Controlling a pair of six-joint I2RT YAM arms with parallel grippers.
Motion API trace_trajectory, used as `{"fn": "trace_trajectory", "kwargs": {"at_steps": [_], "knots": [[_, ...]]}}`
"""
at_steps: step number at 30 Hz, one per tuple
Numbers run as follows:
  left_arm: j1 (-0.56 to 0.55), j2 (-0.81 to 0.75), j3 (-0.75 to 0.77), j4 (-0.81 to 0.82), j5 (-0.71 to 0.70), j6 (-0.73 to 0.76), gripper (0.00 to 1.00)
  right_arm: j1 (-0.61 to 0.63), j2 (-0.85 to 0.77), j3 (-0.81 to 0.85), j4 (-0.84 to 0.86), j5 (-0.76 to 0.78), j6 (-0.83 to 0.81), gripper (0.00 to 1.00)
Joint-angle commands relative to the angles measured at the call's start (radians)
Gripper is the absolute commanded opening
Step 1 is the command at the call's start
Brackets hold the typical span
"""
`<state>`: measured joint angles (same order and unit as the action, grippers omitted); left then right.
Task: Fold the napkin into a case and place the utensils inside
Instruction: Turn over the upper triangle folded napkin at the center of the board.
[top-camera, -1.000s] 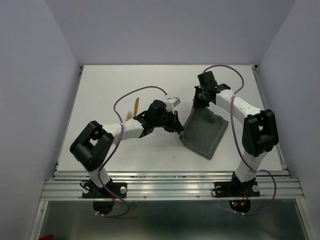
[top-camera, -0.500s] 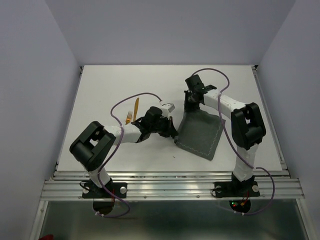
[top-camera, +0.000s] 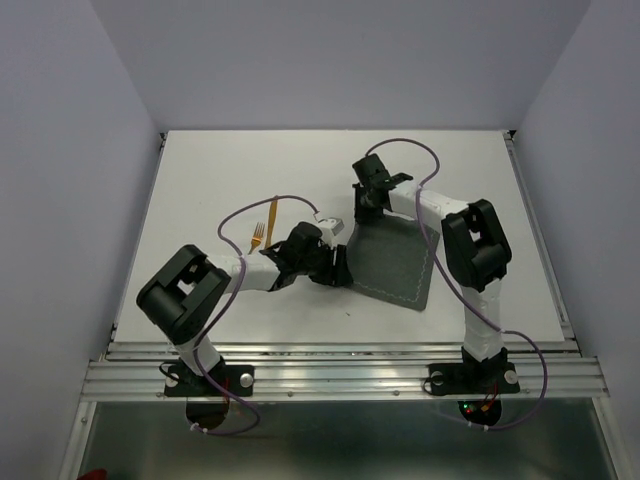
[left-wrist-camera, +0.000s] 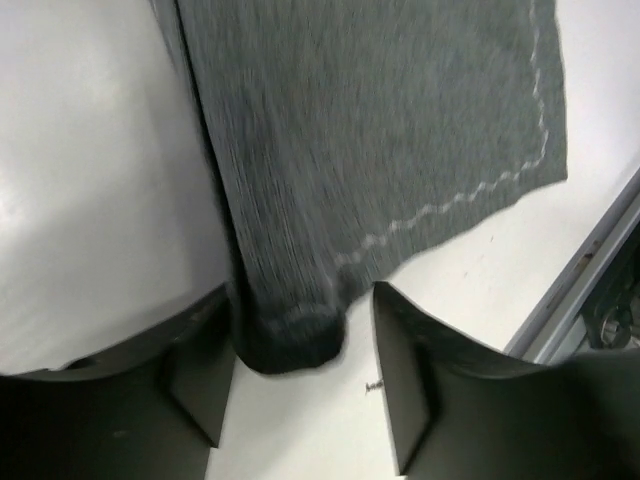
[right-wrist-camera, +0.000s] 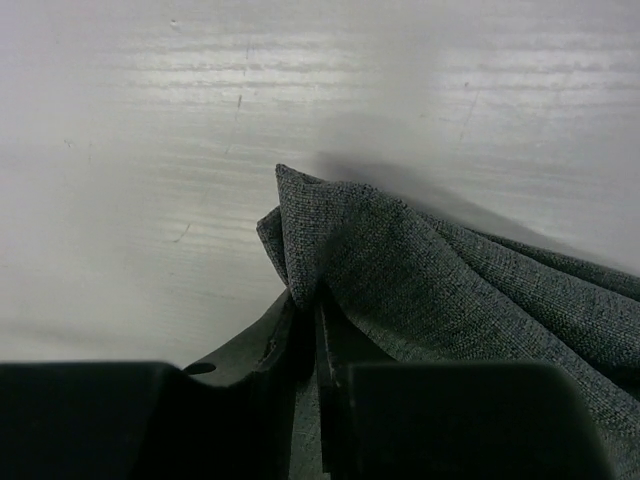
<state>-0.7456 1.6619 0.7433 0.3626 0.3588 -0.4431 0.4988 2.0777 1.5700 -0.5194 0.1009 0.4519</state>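
On the white table (top-camera: 200, 170) a dark grey, pale-hemmed cloth napkin (top-camera: 395, 265) lies flat, right of centre. The right gripper (right-wrist-camera: 305, 300) pinches its far-left corner, while the left gripper (left-wrist-camera: 300, 290) stands wide around its near-left corner. Two thin orange utensils (top-camera: 272, 212) lie further left.

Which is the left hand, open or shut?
Open: the left hand has its fingers apart, the napkin corner between them unpinched.

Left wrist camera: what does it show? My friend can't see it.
A dark grey napkin lies on the white table, its folded near corner sitting between the open fingers of the left gripper. A pale stitched line runs along its edge.
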Motion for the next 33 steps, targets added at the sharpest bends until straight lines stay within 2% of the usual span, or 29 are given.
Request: {"fn": "trace_trajectory", "kwargs": {"at_steps": [1,2,6,12,16,21,25,27,29,30,33], "knots": [[-0.009,-0.08,-0.038,-0.062,0.002,-0.009,0.67,0.011,-0.002,0.058,0.102,0.027,0.008,0.2],[-0.009,-0.106,-0.045,-0.071,-0.003,-0.012,0.67,0.011,-0.004,0.058,0.107,0.017,0.008,0.22],[-0.008,-0.185,-0.058,-0.106,-0.032,-0.026,0.68,0.02,-0.028,0.05,0.125,-0.033,0.013,0.46],[0.031,-0.297,-0.039,-0.155,-0.041,-0.031,0.68,0.02,-0.115,0.025,0.147,-0.079,0.019,0.61],[0.057,-0.32,-0.004,-0.178,-0.034,-0.029,0.66,0.02,-0.208,-0.016,0.147,-0.001,0.021,0.62],[0.072,-0.257,0.101,-0.204,-0.046,-0.043,0.59,-0.086,-0.327,-0.152,0.157,0.019,0.028,0.58],[0.092,-0.131,0.25,-0.287,-0.116,-0.069,0.44,-0.163,-0.39,-0.263,0.17,-0.001,0.041,0.49],[0.132,-0.041,0.352,-0.327,-0.129,-0.078,0.38,-0.163,-0.425,-0.3,0.177,-0.003,0.05,0.46],[0.178,0.049,0.445,-0.346,-0.094,-0.085,0.18,-0.163,-0.442,-0.335,0.196,-0.035,0.054,0.45],[0.187,0.077,0.477,-0.344,-0.077,-0.083,0.0,-0.163,-0.446,-0.353,0.205,-0.049,0.06,0.43],[0.207,0.188,0.603,-0.388,-0.067,-0.069,0.0,-0.152,-0.441,-0.366,0.237,-0.09,0.082,0.43]]}}
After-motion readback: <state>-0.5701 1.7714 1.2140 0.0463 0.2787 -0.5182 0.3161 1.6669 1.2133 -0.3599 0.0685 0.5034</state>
